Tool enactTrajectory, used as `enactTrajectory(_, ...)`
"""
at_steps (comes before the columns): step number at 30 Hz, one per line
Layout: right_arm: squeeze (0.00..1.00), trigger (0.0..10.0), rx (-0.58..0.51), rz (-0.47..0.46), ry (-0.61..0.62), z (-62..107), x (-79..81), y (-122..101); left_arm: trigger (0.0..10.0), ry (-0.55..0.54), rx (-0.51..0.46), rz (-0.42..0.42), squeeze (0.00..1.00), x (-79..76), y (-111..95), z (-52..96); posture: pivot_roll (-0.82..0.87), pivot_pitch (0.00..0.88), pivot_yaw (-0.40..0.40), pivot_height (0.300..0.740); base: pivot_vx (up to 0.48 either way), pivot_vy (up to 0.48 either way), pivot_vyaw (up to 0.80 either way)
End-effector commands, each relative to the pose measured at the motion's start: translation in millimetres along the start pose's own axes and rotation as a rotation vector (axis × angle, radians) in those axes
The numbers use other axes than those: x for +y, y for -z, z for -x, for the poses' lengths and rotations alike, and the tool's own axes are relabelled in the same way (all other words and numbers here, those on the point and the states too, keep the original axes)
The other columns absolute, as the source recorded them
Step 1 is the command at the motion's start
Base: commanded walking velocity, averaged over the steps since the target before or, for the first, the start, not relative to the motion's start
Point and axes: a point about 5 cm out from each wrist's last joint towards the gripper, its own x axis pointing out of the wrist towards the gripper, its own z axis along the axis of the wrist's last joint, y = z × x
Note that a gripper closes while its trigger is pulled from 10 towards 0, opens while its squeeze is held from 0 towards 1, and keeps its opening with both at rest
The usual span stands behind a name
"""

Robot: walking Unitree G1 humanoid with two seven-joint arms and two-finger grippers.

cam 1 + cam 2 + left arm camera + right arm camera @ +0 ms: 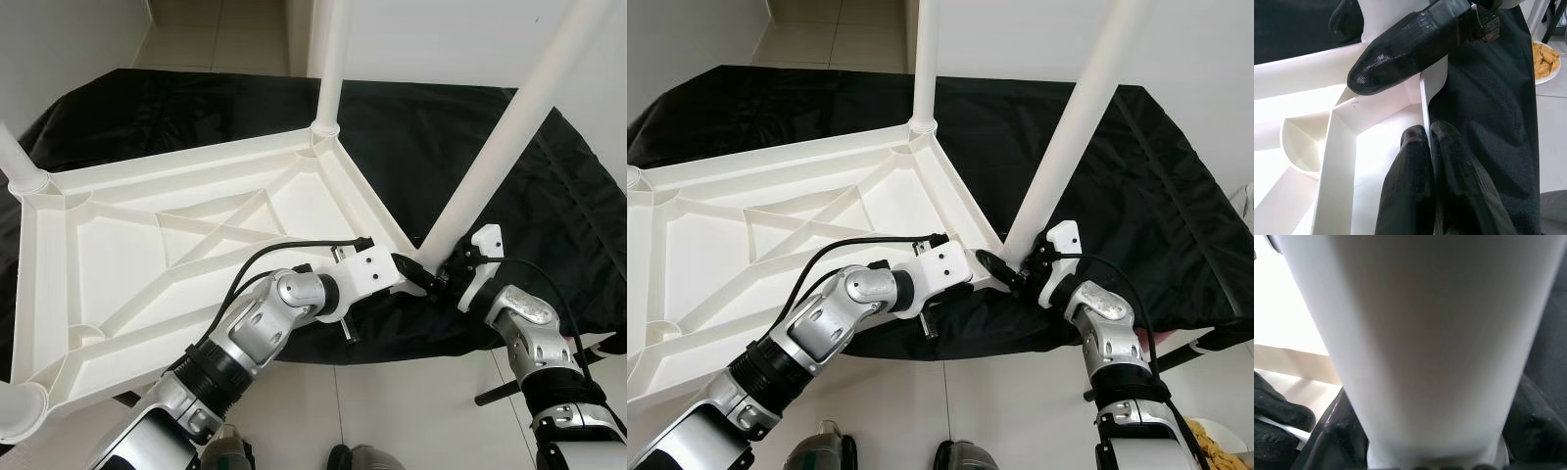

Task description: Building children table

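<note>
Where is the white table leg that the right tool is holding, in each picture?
Left eye: table leg slants up right of centre.
Right eye: table leg slants up at centre right.
Left wrist: its foot is behind the finger, top.
Right wrist: leg close up, centre.
Shared landmark: black cloth.

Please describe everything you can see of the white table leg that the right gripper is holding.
The table leg is a long, smooth, round white tube, plastic by its look. It leans, rising away from the robot and to its right, out of the picture's top. Its lower end sits at the near right corner of the upturned white tabletop, which lies on a black cloth. The right gripper clasps it near the base, a black finger on each side. The left gripper grips the tabletop rim beside it.
</note>
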Motion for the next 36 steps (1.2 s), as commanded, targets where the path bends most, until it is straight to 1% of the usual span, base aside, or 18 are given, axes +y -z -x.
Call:
enactTrajectory(1,0.00,0.0,0.073,-0.095,0.047,9.1,-0.1,22,10.0,-0.007,-0.102,-0.071,0.00,2.0,-24,2.4,0.04,0.073,-0.028,0.740,0.000,0.000,0.00)
enactTrajectory(5,0.00,0.0,0.065,-0.099,0.068,7.8,-1.4,21,10.0,-0.007,-0.101,-0.071,0.00,2.2,-24,2.6,0.04,0.074,-0.028,0.740,0.000,0.000,0.00)
enactTrajectory(8,0.00,0.0,0.069,-0.105,0.205,-1.1,-3.9,23,10.0,-0.009,-0.100,-0.071,0.00,2.5,-24,3.4,0.04,0.074,-0.030,0.740,0.000,0.000,0.00)
enactTrajectory(9,0.00,0.0,0.069,-0.105,0.205,-1.1,-3.9,23,10.0,-0.009,-0.100,-0.071,0.00,2.5,-24,3.4,0.04,0.074,-0.030,0.740,0.000,0.000,0.00)
enactTrajectory(13,0.00,0.0,0.097,-0.123,0.363,-9.9,-4.6,29,10.0,-0.009,-0.100,-0.071,0.00,2.6,-24,3.3,0.04,0.074,-0.029,0.740,0.000,0.000,0.00)
enactTrajectory(16,0.00,0.0,0.101,-0.131,0.400,-11.7,-4.6,31,10.0,-0.009,-0.101,-0.072,0.00,2.5,-24,3.2,0.04,0.074,-0.029,0.740,0.000,0.000,0.00)
enactTrajectory(19,0.00,0.0,0.107,-0.204,0.596,-16.3,-9.8,33,10.0,-0.009,-0.100,-0.074,0.00,2.7,-24,3.2,0.04,0.073,-0.028,0.740,0.000,0.000,0.00)
enactTrajectory(22,0.00,0.0,0.107,-0.204,0.596,-16.3,-9.8,33,10.0,-0.009,-0.100,-0.074,0.00,2.7,-24,3.2,0.04,0.073,-0.028,0.740,0.000,0.000,0.00)
enactTrajectory(23,0.00,0.0,0.097,-0.217,0.667,-18.0,-11.3,31,10.0,-0.010,-0.100,-0.075,0.00,2.9,-24,3.2,0.04,0.073,-0.028,0.740,0.000,0.000,0.00)
enactTrajectory(24,0.00,0.0,0.097,-0.217,0.667,-18.0,-11.3,31,10.0,-0.010,-0.100,-0.075,0.00,2.9,-24,3.2,0.04,0.073,-0.028,0.740,0.000,0.000,0.00)
enactTrajectory(25,0.00,0.0,0.089,-0.219,0.711,-20.9,-10.5,30,10.0,-0.009,-0.099,-0.075,0.00,3.0,-24,3.2,0.04,0.073,-0.028,0.740,0.000,0.000,0.00)
enactTrajectory(27,0.00,0.0,0.089,-0.219,0.711,-20.9,-10.5,30,10.0,-0.009,-0.099,-0.075,0.00,3.0,-24,3.2,0.04,0.073,-0.028,0.740,0.000,0.000,0.00)
enactTrajectory(29,0.00,0.0,0.079,-0.213,0.751,-23.6,-9.0,27,10.0,-0.009,-0.099,-0.075,0.00,3.3,-24,3.3,0.04,0.073,-0.028,0.740,0.000,0.000,0.00)
enactTrajectory(30,0.00,0.0,0.073,-0.212,0.804,-26.9,-6.3,26,10.0,-0.009,-0.099,-0.075,0.00,3.6,-24,3.4,0.04,0.071,-0.029,0.740,0.000,0.000,0.00)
enactTrajectory(32,0.00,0.0,0.055,-0.225,0.859,-34.7,3.2,24,10.0,-0.011,-0.099,-0.077,0.00,4.2,-24,3.6,0.04,0.071,-0.029,0.740,0.000,0.000,0.00)
enactTrajectory(33,0.00,0.0,0.055,-0.225,0.859,-34.7,3.2,24,10.0,-0.011,-0.099,-0.077,0.00,4.2,-24,3.6,0.04,0.071,-0.029,0.740,0.000,0.000,0.00)
enactTrajectory(35,0.00,0.0,0.033,-0.227,0.873,-43.0,14.8,22,10.0,-0.012,-0.099,-0.078,0.00,4.6,-24,3.6,0.05,0.070,-0.029,0.740,0.000,0.000,0.00)
enactTrajectory(36,0.00,0.0,0.033,-0.227,0.873,-43.0,14.8,22,10.0,-0.012,-0.099,-0.078,0.00,4.6,-24,3.6,0.05,0.070,-0.029,0.740,0.000,0.000,0.00)
